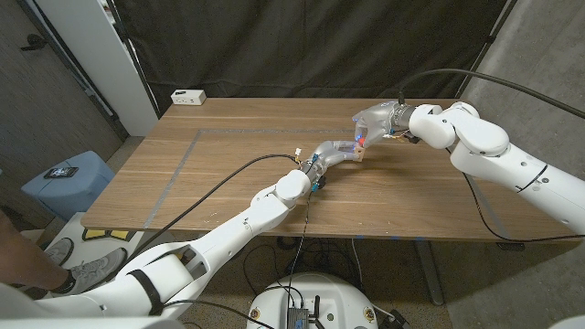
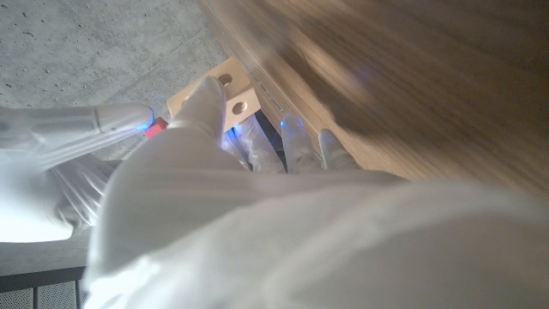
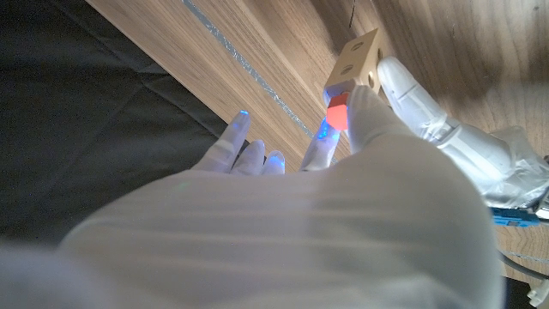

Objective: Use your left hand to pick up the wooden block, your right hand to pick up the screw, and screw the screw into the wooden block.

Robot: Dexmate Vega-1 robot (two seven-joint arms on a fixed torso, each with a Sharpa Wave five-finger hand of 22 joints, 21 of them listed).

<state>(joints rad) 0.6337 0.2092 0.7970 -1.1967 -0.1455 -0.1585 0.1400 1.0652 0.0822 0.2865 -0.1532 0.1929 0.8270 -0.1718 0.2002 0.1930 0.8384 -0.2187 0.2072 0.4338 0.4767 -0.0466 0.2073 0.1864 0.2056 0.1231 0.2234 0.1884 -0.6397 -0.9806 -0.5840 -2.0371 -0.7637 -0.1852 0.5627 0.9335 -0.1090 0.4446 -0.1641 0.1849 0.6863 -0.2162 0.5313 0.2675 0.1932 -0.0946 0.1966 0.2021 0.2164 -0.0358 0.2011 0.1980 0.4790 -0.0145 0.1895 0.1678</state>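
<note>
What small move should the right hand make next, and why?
Probably twist the red-headed screw further in: the right hand pinches it against the wooden block, which the left hand holds above the table, and the head looks not yet seated.

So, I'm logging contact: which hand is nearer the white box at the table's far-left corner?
Left. The left hand holds the wooden block mid-table; the right hand is farther from the white box.

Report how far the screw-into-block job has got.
Both pickups look done: the left hand holds the wooden block above the table, and the right hand pinches the red-headed screw against its face. Driving it in is under way; how deep it sits cannot be told.
</note>
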